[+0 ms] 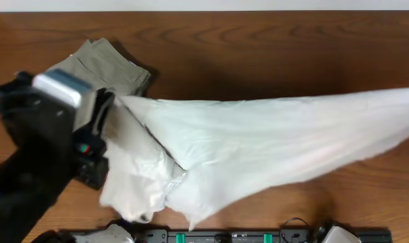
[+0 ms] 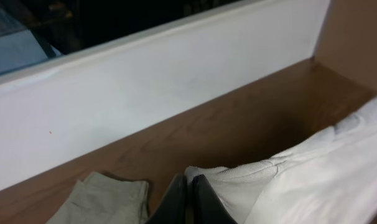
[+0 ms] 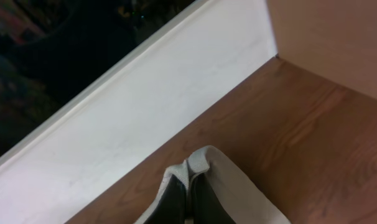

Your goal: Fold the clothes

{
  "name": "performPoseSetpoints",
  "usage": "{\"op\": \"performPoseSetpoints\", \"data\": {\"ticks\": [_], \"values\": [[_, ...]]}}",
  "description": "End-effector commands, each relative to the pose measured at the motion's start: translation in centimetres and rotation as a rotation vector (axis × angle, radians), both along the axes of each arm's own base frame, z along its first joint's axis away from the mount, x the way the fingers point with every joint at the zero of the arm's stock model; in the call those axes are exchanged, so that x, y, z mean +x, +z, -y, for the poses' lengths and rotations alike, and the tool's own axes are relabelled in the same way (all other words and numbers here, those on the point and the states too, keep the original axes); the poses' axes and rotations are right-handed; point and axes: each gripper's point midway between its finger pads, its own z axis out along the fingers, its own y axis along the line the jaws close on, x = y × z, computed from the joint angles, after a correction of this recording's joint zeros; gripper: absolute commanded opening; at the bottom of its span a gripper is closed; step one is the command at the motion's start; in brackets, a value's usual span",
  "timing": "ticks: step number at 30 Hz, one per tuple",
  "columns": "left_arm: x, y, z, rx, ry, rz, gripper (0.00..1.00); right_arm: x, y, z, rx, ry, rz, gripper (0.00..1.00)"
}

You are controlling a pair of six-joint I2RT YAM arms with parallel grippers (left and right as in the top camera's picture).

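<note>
T-shirt [image 1: 272, 135], one, trousers [image 1: 106, 64], one, left pincer [image 2: 188, 180], right pincer [image 3: 188, 175]

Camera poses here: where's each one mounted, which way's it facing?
Overhead: above table, looking straight down at stretched T-shirt, trousers; left arm shows.
Left wrist: on left arm, facing back wall; left gripper shut on T-shirt.
Right wrist: facing back wall; right gripper shut on T-shirt.
Shared: overhead and left wrist both see trousers.

Even light from above nearly washes out the pale shirt [image 1: 272, 142], a soft shadow lies on the surface [image 1: 258, 54] beneath it, and the left arm [image 1: 36, 135] looks smeared.
</note>
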Motion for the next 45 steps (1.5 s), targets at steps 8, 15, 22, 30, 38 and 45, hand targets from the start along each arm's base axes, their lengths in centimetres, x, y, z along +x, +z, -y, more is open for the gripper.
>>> {"op": "performPoseSetpoints", "data": {"ticks": [8,15,22,30,38,45], "values": [[5.9,-4.7,4.4,0.163,-0.002,-0.145,0.06,2.0,-1.4,3.8,-0.012,-0.113,-0.08,0.01],[8.0,-6.3,6.1,0.198,-0.004,-0.19,0.06,3.8,-2.0,4.6,0.0,-0.095,-0.105,0.01],[10.3,-6.7,7.2,0.242,-0.012,-0.166,0.06,4.1,-1.7,4.8,-0.007,-0.094,-0.09,0.01],[13.7,-7.3,7.0,0.29,0.017,-0.144,0.06,5.7,-3.3,5.3,0.032,-0.074,-0.144,0.01],[14.9,-15.6,8.9,0.348,0.011,-0.437,0.06,5.7,-3.9,5.4,0.006,-0.056,-0.181,0.01],[15.8,-24.1,10.8,0.415,-0.015,-0.668,0.06,5.7,-3.9,5.4,-0.01,-0.049,-0.186,0.01]]}}
